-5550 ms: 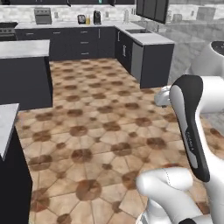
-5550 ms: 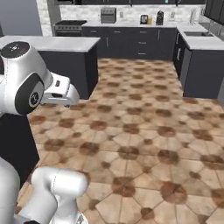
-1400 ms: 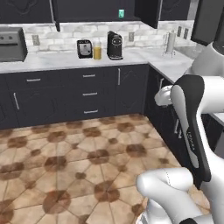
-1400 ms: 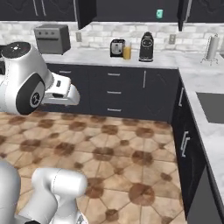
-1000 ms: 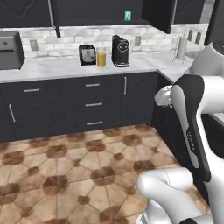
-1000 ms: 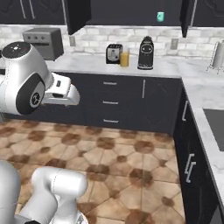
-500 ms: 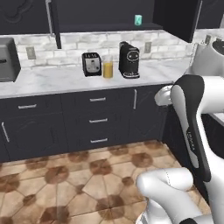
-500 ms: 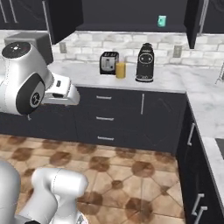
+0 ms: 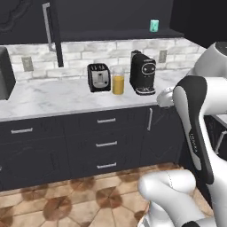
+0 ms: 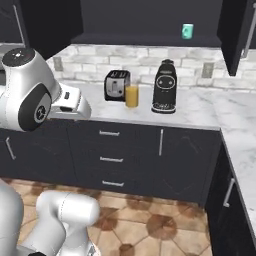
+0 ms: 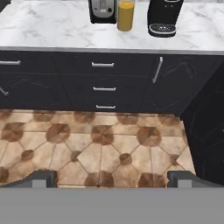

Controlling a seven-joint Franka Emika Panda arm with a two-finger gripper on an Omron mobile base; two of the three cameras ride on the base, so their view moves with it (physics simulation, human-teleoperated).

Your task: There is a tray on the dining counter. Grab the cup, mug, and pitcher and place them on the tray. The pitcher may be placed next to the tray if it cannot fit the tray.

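The pitcher, clear glass with orange juice inside, stands on a marble worktop between a toaster and a coffee machine. A small teal mug sits on the dark shelf above the brick wall. My gripper is open with nothing between its fingertips. It hangs over the tiled floor, well short of the worktop, and faces the pitcher. The tray, the dining counter and the cup are out of view.
A black toaster and a black coffee machine flank the pitcher. Dark drawer fronts run under the worktop. A side counter meets it at the right corner. Tiled floor lies between.
The base has driven toward the brick-backed worktop, so toaster, pitcher and coffee machine now look nearer and larger. The gripper has stayed open and empty.
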